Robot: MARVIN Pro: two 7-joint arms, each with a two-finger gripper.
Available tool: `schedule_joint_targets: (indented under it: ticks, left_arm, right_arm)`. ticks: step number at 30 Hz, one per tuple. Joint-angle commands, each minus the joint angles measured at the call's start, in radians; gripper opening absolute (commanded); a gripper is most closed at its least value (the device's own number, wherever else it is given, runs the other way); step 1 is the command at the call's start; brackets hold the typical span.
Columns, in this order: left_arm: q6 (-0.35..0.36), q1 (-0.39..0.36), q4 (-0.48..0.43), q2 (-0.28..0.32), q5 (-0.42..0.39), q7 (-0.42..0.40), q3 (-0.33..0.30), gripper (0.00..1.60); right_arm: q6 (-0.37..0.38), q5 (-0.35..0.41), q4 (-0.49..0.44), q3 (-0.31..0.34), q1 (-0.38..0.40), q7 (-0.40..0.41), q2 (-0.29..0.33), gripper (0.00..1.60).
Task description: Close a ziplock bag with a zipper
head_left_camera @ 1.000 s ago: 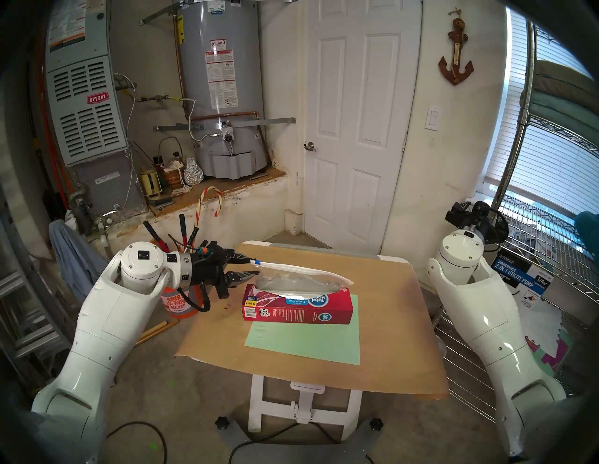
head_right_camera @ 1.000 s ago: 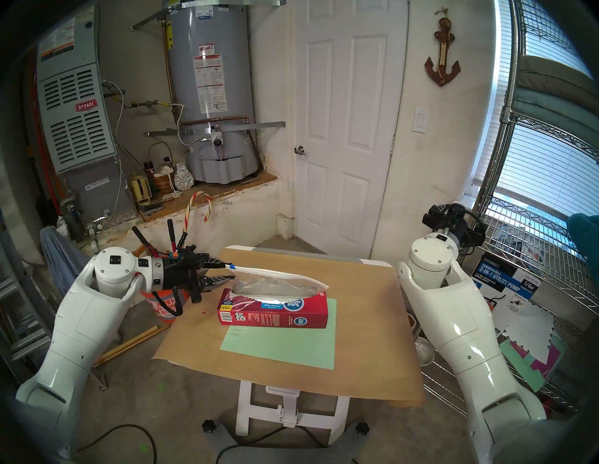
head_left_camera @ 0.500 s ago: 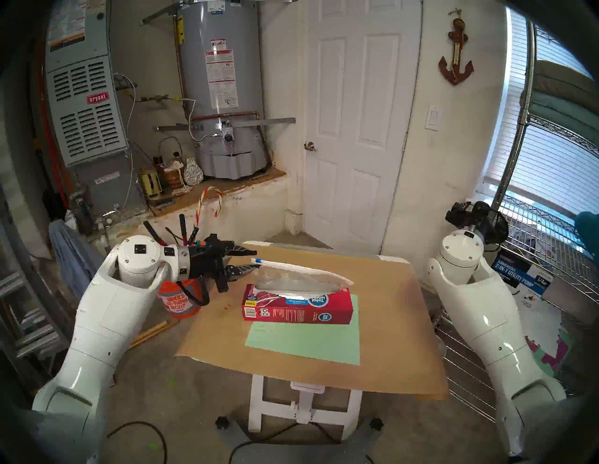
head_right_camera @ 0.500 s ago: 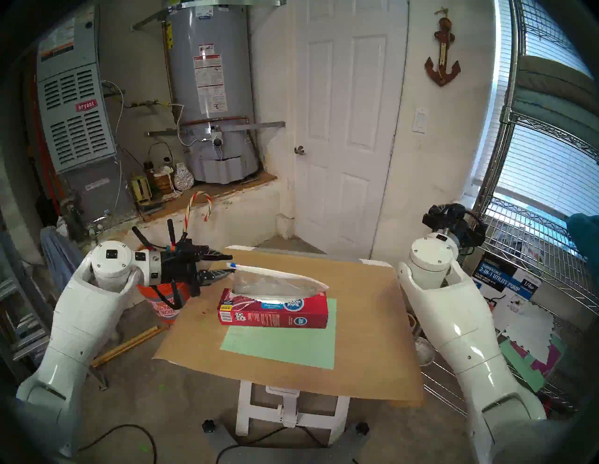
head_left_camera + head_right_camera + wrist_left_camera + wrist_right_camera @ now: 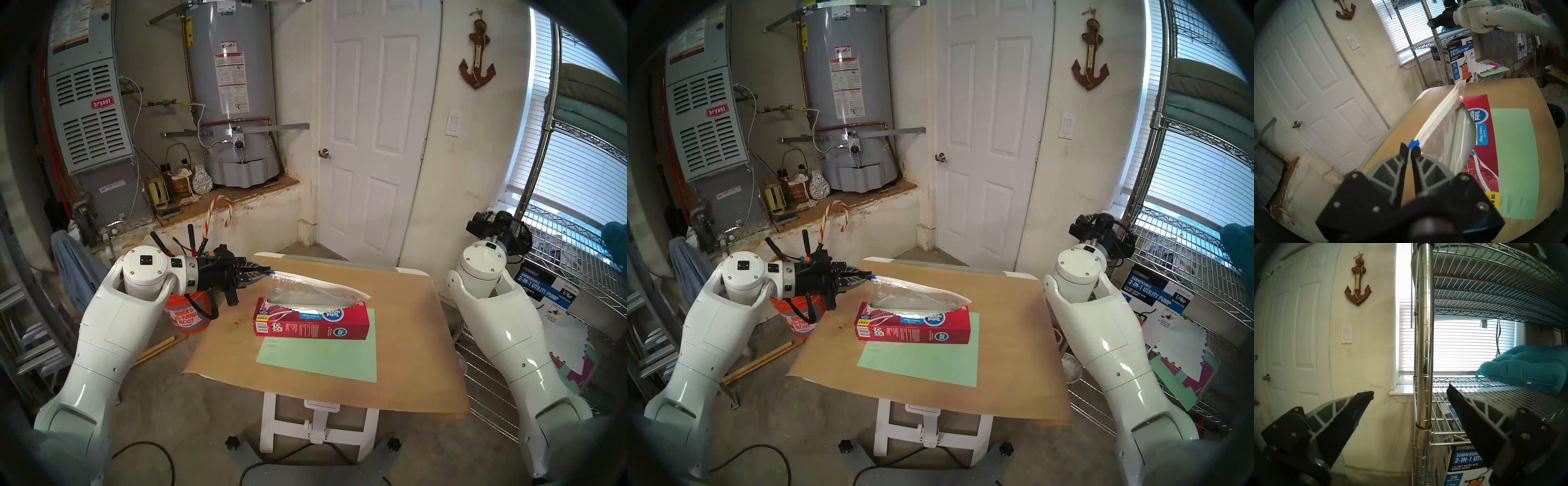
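Observation:
The clear ziplock bag (image 5: 312, 292) (image 5: 1439, 135) rises out of the torn top of a red freezer-bag box (image 5: 312, 325) on the table. Its white zip strip runs along the upper edge, sloping down to the right. The blue zipper slider (image 5: 271, 271) (image 5: 1413, 143) sits at the strip's left end. My left gripper (image 5: 266, 273) (image 5: 1410, 150) is shut on the end of the strip, its tips just short of the slider. My right gripper (image 5: 1410, 390) is open and holds nothing, off the table's right side beside a shelf post.
A green sheet (image 5: 319, 356) lies in front of the box on the brown table (image 5: 407, 339). An orange bucket (image 5: 186, 315) with tools stands under my left wrist. A wire shelf (image 5: 559, 271) with boxes stands to the right.
My left gripper's fingers stood apart around the slider end of the bag and have now closed on it. The bag's left end has lifted slightly. The right arm has not moved.

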Motion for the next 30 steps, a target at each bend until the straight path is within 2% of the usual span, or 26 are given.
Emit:
schedule_joint_targets:
  ticks: [1,7,10,11,12,13,14,17,18,22,25,28,30]
  left_arm:
    - [-0.005,-0.022,0.004,0.003,-0.015,-0.013,-0.012,0.0]
    - [-0.005,-0.021,0.005,0.0,-0.019,-0.023,-0.018,0.0]
    - [-0.005,-0.018,0.003,0.003,-0.02,-0.026,-0.023,0.23]
    - [-0.006,-0.016,0.003,0.004,-0.021,-0.028,-0.026,0.37]
    - [-0.008,-0.014,0.004,0.005,-0.021,-0.029,-0.028,0.68]
    - [-0.011,-0.013,0.006,0.006,-0.021,-0.03,-0.03,0.77]
    - [-0.01,-0.013,0.005,0.007,-0.021,-0.032,-0.032,1.07]
    - [-0.005,-0.015,0.0,0.005,-0.022,-0.033,-0.036,1.27]
    - [-0.006,-0.015,0.0,0.004,-0.022,-0.034,-0.037,1.4]
    - [-0.009,-0.017,0.007,0.002,-0.022,-0.04,-0.038,1.5]
    - [-0.004,-0.023,0.013,0.001,-0.025,-0.05,-0.036,1.47]
    - [-0.011,-0.025,0.027,-0.003,-0.023,-0.055,-0.031,1.34]
    - [-0.016,-0.025,0.035,-0.004,-0.019,-0.055,-0.029,1.2]
  right_arm:
    - [0.0,-0.002,-0.02,0.001,0.015,0.001,-0.001,1.6]
    - [0.0,-0.002,-0.02,0.001,0.015,0.001,-0.001,1.6]
    - [0.0,-0.002,-0.02,0.001,0.015,0.001,-0.001,1.6]
    - [0.0,-0.002,-0.02,0.001,0.015,0.001,-0.001,1.6]
    - [0.0,-0.002,-0.02,0.001,0.015,0.001,-0.001,1.6]
    - [0.0,-0.002,-0.02,0.001,0.015,0.001,-0.001,1.6]
    - [0.0,-0.002,-0.02,0.001,0.015,0.001,-0.001,1.6]
    - [0.0,-0.002,-0.02,0.001,0.015,0.001,-0.001,1.6]
    - [0.0,-0.002,-0.02,0.001,0.015,0.001,-0.001,1.6]
    - [0.0,-0.001,-0.02,0.001,0.015,0.001,-0.001,1.6]
    - [0.0,-0.001,-0.02,0.001,0.015,0.001,-0.001,1.6]
    - [0.0,-0.001,-0.02,0.001,0.015,0.001,-0.001,1.6]
    - [0.0,-0.001,-0.02,0.001,0.015,0.001,-0.001,1.6]
